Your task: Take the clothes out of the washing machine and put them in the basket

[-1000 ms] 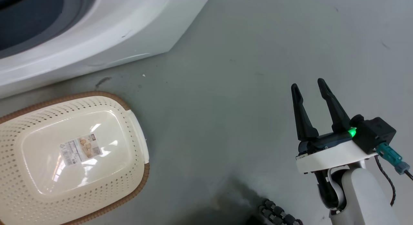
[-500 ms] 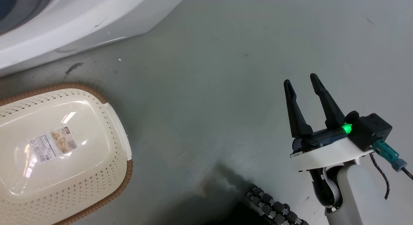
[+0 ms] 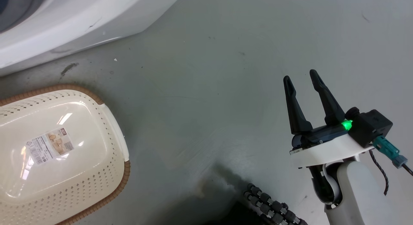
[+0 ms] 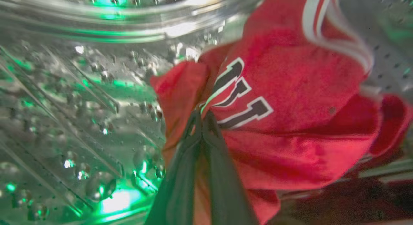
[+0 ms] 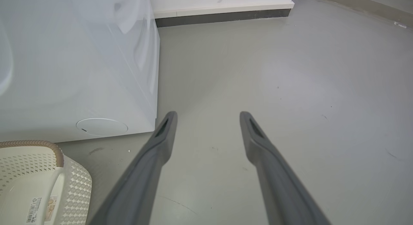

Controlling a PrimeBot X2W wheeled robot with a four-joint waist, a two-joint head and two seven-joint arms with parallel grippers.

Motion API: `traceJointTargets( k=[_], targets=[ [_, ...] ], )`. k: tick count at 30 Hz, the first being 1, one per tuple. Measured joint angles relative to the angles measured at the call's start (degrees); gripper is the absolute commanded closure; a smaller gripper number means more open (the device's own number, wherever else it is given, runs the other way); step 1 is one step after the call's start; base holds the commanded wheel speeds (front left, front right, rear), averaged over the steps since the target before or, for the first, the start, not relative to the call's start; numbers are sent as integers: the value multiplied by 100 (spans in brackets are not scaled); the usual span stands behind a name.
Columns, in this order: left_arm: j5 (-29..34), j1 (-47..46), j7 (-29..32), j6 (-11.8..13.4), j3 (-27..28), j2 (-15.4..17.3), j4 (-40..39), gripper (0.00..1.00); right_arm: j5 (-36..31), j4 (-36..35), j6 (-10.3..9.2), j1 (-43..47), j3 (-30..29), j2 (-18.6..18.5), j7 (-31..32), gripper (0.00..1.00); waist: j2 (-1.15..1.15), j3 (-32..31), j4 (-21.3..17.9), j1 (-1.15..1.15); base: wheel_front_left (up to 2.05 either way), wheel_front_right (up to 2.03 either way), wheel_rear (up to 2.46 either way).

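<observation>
In the left wrist view, the left gripper (image 4: 202, 116) rises from the bottom centre with its two dark fingers pinched together on a fold of the clothes (image 4: 290, 99). The red fabric, with white trim and black-and-white lettering, fills the right half of that frame and lies against the shiny drum (image 4: 80, 105), which is lit green in places. In the head view, the washer (image 3: 80, 21) crosses the upper left corner. The basket (image 3: 126, 171) sits on the grey floor (image 3: 209, 89) at the lower left, just below the washer, with nothing inside but its label (image 3: 50, 145). The right gripper (image 3: 300, 76) hangs at the lower right over bare floor, well apart from the basket. Its fingers are spread and hold nothing, and a green light (image 3: 347, 125) glows at its base. The right wrist view shows the same parted fingers (image 5: 161, 144), with the washer's lower corner at the upper left and the basket's end at the lower left.
</observation>
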Motion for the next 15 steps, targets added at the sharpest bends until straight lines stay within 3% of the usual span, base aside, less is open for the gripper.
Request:
traceJointTargets(
  k=[7,15],
  targets=[
    [-87,11,-1417,287,76,-307,356,100,-42,24,0,2,-118,2,0,0,0,-196,73,0,0,0,0],
    [-531,555,-2603,595,207,-1051,1169,100,-190,31,0,122,-294,4,-1,0,0,-688,182,0,0,0,0]
  ],
)
